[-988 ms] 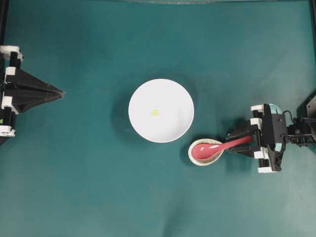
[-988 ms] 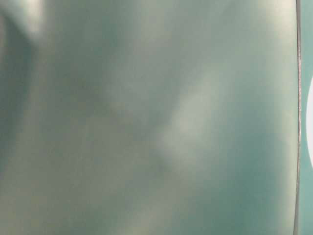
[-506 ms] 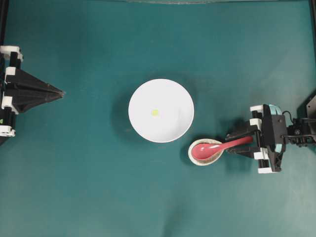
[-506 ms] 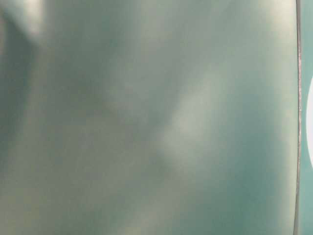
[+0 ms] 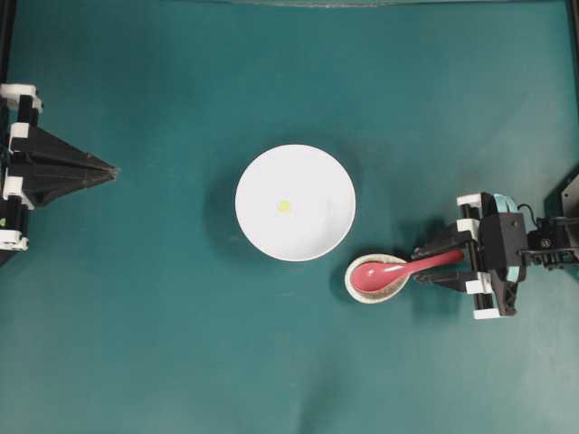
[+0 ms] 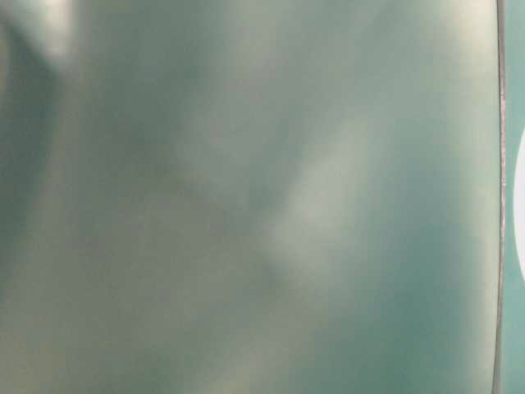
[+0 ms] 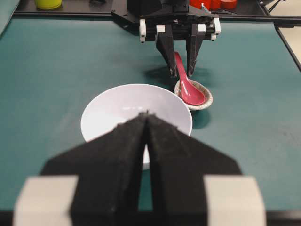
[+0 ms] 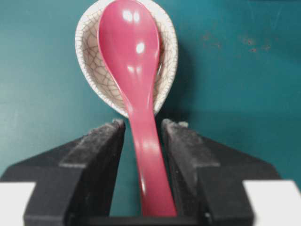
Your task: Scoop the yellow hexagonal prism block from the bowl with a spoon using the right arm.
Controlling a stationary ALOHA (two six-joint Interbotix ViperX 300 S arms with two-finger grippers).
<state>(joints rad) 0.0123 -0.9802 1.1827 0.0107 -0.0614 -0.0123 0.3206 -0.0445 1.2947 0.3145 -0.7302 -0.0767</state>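
The white bowl (image 5: 295,202) sits at the centre of the green tabletop (image 5: 181,344), with the yellow block (image 5: 284,206) lying inside it, slightly toward 9 o'clock of its middle. At the bowl's 5 o'clock, just beside it, the red spoon (image 5: 389,271) rests with its scoop in the speckled spoon rest (image 5: 374,291). The right gripper (image 5: 437,266) stands open, its fingers (image 8: 101,155) flanking the spoon handle with gaps either side. The left gripper (image 5: 110,169), at 9 o'clock, well apart, is closed and empty.

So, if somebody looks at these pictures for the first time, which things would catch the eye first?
Probably the pink-red spoon, its scoop lying in the speckled spoon rest while the right gripper straddles its handle with open jaws. Next comes the white bowl in the middle of the green table, with the tiny yellow block inside. The left gripper waits shut at the left edge.
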